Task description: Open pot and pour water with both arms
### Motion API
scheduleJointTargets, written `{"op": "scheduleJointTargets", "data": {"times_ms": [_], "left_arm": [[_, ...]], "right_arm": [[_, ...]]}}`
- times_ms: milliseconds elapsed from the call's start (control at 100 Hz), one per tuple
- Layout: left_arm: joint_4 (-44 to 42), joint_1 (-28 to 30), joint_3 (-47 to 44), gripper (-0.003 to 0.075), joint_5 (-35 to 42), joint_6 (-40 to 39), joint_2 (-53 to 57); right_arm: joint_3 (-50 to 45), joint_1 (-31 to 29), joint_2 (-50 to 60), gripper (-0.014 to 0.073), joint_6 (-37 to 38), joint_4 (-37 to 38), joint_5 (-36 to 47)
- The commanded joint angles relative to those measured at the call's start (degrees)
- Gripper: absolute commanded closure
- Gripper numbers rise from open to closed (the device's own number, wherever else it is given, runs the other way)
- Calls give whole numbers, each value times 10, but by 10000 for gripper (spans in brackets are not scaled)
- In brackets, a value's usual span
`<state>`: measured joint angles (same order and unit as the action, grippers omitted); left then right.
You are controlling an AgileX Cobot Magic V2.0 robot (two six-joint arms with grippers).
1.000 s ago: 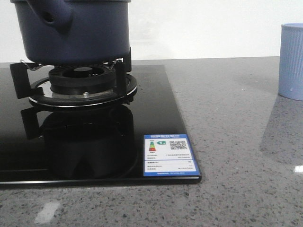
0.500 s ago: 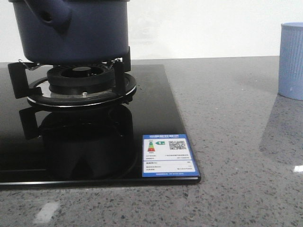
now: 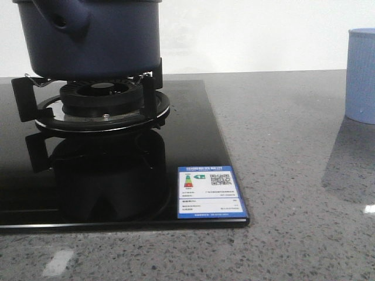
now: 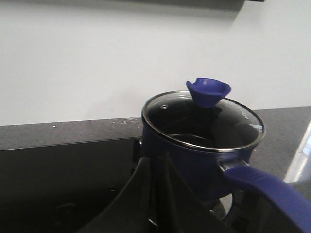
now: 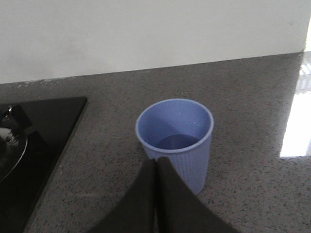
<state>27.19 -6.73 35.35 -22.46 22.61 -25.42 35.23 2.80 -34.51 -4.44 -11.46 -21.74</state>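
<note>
Matte navy metal, round and straight-sided, the pot (image 3: 94, 38) stands on the black burner grate (image 3: 94, 108) of a glossy glass hob (image 3: 193, 146); its glass lid (image 4: 204, 119), steel-rimmed with a cupped blue knob (image 4: 209, 91), is on. The left gripper (image 4: 154, 167) has its dark fingers pressed together just before the pot's wall, apart from it; the right gripper (image 5: 156, 170), likewise closed, is near a ribbed light blue cup (image 5: 176, 141) on speckled grey stone, well away from the pot.
</note>
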Motion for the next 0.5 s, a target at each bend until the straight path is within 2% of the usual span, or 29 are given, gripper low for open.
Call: {"op": "scheduleJointTargets", "data": {"times_ms": [0,70,150,240,290,370,490], "left_arm": [[7,-25,29,729,53,3,-28],[7,-45,40,669,72,3,-47],[8,-66,51,524,91,3,-70],[26,-87,56,360,123,3,-96],[28,-99,56,295,141,3,-115],[25,-121,56,260,162,3,-144],[13,-154,58,260,196,3,-189]], "right_arm": [[27,20,-16,645,-16,3,30],[28,34,-19,599,-16,3,30],[28,45,-20,496,-16,3,30],[28,47,-20,283,-16,3,30],[28,47,-20,173,-16,3,30],[28,47,-20,59,-16,3,26],[28,47,-20,55,-16,3,16]]}}
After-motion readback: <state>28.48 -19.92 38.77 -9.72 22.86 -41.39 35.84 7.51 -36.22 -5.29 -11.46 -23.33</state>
